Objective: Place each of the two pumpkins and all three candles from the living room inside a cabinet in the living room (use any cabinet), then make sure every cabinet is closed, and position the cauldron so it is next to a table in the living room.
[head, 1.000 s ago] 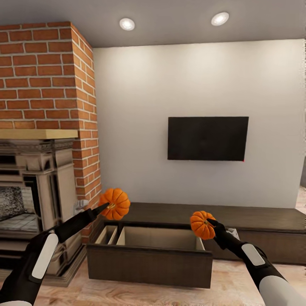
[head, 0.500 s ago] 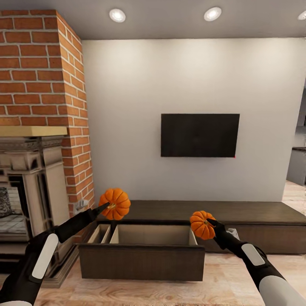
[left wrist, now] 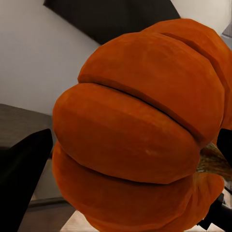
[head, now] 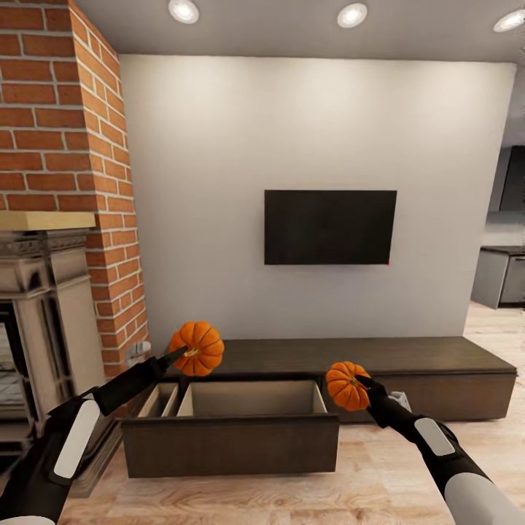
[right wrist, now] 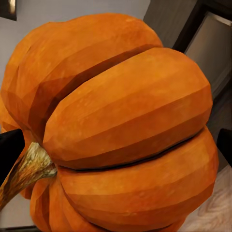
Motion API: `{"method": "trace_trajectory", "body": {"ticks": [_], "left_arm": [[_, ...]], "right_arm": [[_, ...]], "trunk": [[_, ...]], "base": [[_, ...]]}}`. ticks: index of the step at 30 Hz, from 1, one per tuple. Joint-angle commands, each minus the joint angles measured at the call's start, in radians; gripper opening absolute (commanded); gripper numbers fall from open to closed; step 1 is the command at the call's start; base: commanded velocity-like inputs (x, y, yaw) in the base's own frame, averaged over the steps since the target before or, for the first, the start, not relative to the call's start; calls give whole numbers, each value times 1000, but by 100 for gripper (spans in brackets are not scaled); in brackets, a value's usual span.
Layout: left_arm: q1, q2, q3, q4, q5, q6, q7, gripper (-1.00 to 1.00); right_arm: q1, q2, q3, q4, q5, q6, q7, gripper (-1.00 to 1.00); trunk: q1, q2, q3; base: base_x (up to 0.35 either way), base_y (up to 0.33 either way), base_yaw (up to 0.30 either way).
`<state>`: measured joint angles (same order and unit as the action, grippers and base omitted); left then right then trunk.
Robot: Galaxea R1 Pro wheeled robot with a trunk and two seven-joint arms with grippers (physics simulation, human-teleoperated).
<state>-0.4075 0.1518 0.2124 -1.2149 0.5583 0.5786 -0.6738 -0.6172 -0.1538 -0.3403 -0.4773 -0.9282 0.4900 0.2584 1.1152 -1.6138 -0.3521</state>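
The robot has swung its view right, fireplace sliding off, while the left gripper (head: 182,355) and right gripper (head: 359,382) stay clamped on pumpkins (head: 197,348) (head: 345,386) held up in front of the robot.

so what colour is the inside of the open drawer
Pale beige inside the drawer, best seen in the head view.

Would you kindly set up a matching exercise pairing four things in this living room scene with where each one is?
Things:
1. round orange pumpkin
2. second round orange pumpkin
3. flat black TV
4. dark-brown wooden cabinet drawer

Places:
A. mounted on the pale wall
B. held by the right gripper
C. pulled out over the floor
D. held by the left gripper

Pairs: 1-D, 2-B, 3-A, 4-C
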Motion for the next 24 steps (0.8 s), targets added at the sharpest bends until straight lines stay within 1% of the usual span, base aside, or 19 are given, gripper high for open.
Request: {"method": "trace_trajectory", "body": {"ticks": [1,14,24], "left_arm": [[-1,0,1,0,3,6,1,-100],[-1,0,1,6,-4,6,3,-100],[-1,0,1,6,-2,6,3,-100]], "right_arm": [[-1,0,-6,0,-1,7,1,-100],[-1,1,-5,0,0,7,1,-100],[-1,1,-5,0,-1,7,1,-100]], "trunk": [[-4,6,0],[-54,97,21],[-92,167,37]], "base": [[0,0,-124],[0,0,-123],[0,0,-123]]}}
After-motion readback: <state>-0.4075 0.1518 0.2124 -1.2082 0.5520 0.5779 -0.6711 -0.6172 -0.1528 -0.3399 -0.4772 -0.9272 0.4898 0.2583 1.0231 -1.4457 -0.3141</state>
